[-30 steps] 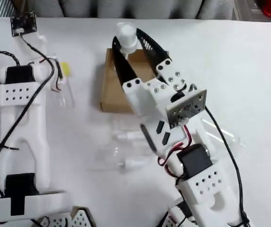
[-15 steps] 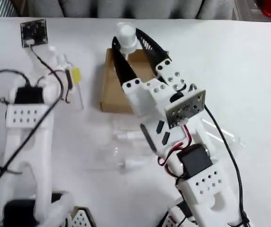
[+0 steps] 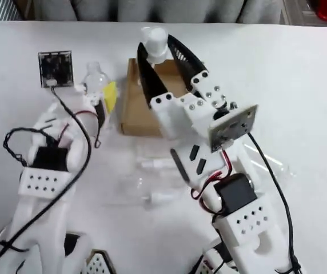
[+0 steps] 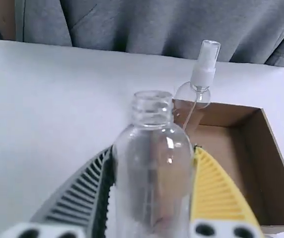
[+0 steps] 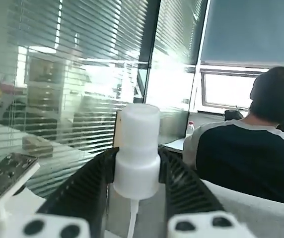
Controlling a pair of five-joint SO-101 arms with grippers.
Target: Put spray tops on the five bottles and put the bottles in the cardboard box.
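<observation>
My left gripper (image 3: 99, 94) is shut on a clear bottle (image 4: 152, 148) with an open threaded neck, held between its grey and yellow fingers (image 4: 216, 193), just left of the cardboard box (image 3: 136, 114). My right gripper (image 3: 155, 47), black-fingered, hangs above the box's far edge, shut on a white spray top (image 5: 137, 144) whose dip tube hangs down. In the left wrist view a clear bottle fitted with a spray top (image 4: 204, 64) stands at the box's (image 4: 231, 144) far corner.
Two loose spray tops (image 3: 155, 164) (image 3: 159, 198) and clear bottles (image 3: 130, 185) lie on the white table in front of the box. Another clear bottle (image 3: 269, 162) lies right of the right arm. A person sits in the room behind.
My left arm has swung right toward the box, carrying the bottle, which now stands more upright. The right gripper with the spray top has barely shifted.
</observation>
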